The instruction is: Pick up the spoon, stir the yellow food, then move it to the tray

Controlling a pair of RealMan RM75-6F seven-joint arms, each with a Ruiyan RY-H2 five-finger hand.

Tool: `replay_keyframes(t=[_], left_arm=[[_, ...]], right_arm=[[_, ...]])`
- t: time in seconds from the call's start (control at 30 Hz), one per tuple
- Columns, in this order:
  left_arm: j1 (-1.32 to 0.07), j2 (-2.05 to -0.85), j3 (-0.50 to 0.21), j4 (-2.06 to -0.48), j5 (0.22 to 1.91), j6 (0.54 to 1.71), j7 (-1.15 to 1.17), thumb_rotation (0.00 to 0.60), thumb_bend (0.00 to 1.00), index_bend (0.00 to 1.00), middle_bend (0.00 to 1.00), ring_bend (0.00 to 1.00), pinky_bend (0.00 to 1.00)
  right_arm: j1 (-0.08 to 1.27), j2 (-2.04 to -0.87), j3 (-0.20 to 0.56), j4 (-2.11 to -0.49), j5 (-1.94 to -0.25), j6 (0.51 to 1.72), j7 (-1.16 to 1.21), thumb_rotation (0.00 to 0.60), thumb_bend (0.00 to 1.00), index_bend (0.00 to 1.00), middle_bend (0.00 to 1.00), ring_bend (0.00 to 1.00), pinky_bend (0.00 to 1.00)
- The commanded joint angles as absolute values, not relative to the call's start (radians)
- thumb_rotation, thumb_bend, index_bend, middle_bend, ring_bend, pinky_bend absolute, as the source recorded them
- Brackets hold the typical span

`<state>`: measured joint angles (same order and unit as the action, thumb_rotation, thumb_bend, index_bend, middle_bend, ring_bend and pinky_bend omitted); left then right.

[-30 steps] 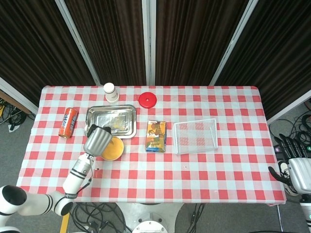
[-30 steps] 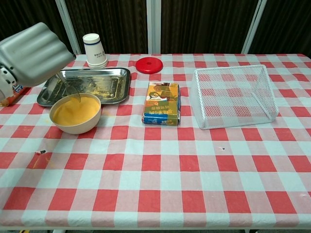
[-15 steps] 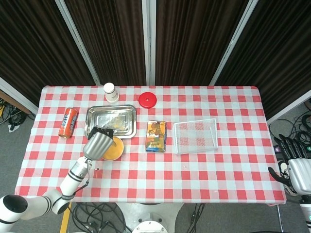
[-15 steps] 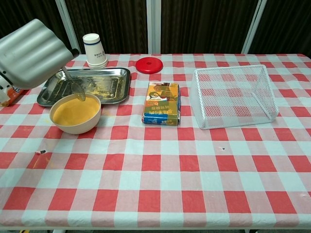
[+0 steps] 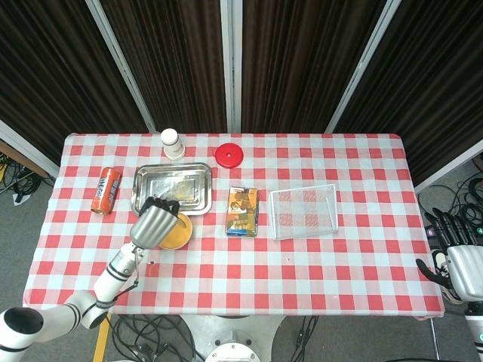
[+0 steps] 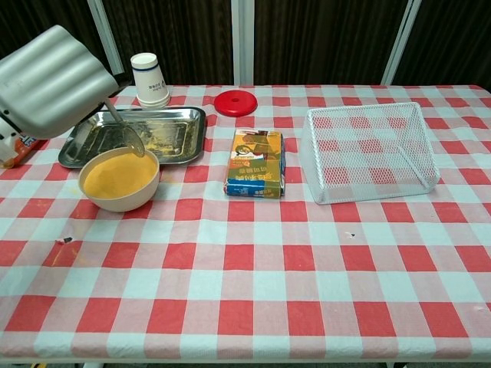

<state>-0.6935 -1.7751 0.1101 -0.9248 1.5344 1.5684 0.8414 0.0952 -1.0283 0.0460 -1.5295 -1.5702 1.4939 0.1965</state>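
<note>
A cream bowl of yellow food [image 6: 120, 179] [image 5: 176, 231] sits in front of the metal tray [image 6: 80, 144] [image 5: 198, 176] at the table's left. My left hand [image 6: 50, 83] [image 5: 154, 223] hovers over the bowl's left rim and grips a metal spoon [image 6: 126, 133]. The spoon's bowl hangs just above the food at the far rim, close to the tray's near edge. My right hand [image 5: 458, 253] rests off the table's right edge, fingers apart and holding nothing.
A white paper cup [image 6: 150, 79] and a red lid [image 6: 236, 102] stand behind the tray. An orange can [image 5: 106, 189] lies at far left. A snack box [image 6: 258, 162] and a white wire basket [image 6: 368, 150] occupy the middle and right.
My left hand lifted the spoon out of the yellow food and shifted it slightly right and toward the tray. The right hand stayed still.
</note>
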Motion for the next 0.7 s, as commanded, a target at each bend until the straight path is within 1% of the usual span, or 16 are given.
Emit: replay_keyframes(t=[0.03, 0.1, 0.23, 0.3, 0.33, 0.43, 0.57, 0.7], left_arm=[[-0.674, -1.782, 0.086, -0.917, 1.528, 1.522, 0.862, 0.6, 0.44, 0.69, 0.9, 0.88, 0.93], [-0.667, -1.769, 0.066, -0.961, 1.502, 1.484, 0.896, 0.6, 0.44, 0.7, 0.9, 0.88, 0.93], [-0.657, -1.742, 0.039, -1.029, 1.478, 1.445, 0.91, 0.6, 0.44, 0.71, 0.9, 0.88, 0.93], [-0.649, -1.722, 0.015, -1.099, 1.432, 1.402, 0.91, 0.6, 0.44, 0.72, 0.9, 0.88, 0.93], [-0.645, -1.706, -0.005, -1.156, 1.397, 1.373, 0.905, 0.6, 0.44, 0.72, 0.9, 0.87, 0.93], [-0.642, -1.665, -0.053, -1.265, 1.338, 1.337, 0.896, 0.6, 0.44, 0.72, 0.9, 0.87, 0.93], [-0.648, -1.624, -0.123, -1.36, 1.271, 1.296, 0.831, 0.6, 0.44, 0.72, 0.89, 0.87, 0.93], [-0.666, -1.598, -0.193, -1.4, 1.19, 1.24, 0.787, 0.6, 0.44, 0.72, 0.9, 0.87, 0.94]], right_arm=[[0.095, -1.028, 0.046, -1.53, -1.572, 1.495, 0.196, 0.6, 0.2, 0.0, 0.03, 0.0, 0.0], [0.094, -1.028, 0.046, -1.53, -1.571, 1.497, 0.196, 0.6, 0.2, 0.0, 0.03, 0.0, 0.0], [0.093, -1.028, 0.046, -1.528, -1.568, 1.496, 0.198, 0.6, 0.2, 0.0, 0.03, 0.0, 0.0], [0.094, -1.029, 0.046, -1.527, -1.57, 1.495, 0.2, 0.6, 0.2, 0.0, 0.03, 0.0, 0.0], [0.094, -1.03, 0.045, -1.526, -1.571, 1.495, 0.201, 0.6, 0.2, 0.0, 0.03, 0.0, 0.0], [0.094, -1.032, 0.046, -1.52, -1.568, 1.494, 0.206, 0.6, 0.2, 0.0, 0.03, 0.0, 0.0], [0.093, -1.035, 0.046, -1.51, -1.566, 1.494, 0.218, 0.6, 0.2, 0.0, 0.03, 0.0, 0.0], [0.094, -1.037, 0.046, -1.5, -1.564, 1.492, 0.227, 0.6, 0.2, 0.0, 0.03, 0.0, 0.0]])
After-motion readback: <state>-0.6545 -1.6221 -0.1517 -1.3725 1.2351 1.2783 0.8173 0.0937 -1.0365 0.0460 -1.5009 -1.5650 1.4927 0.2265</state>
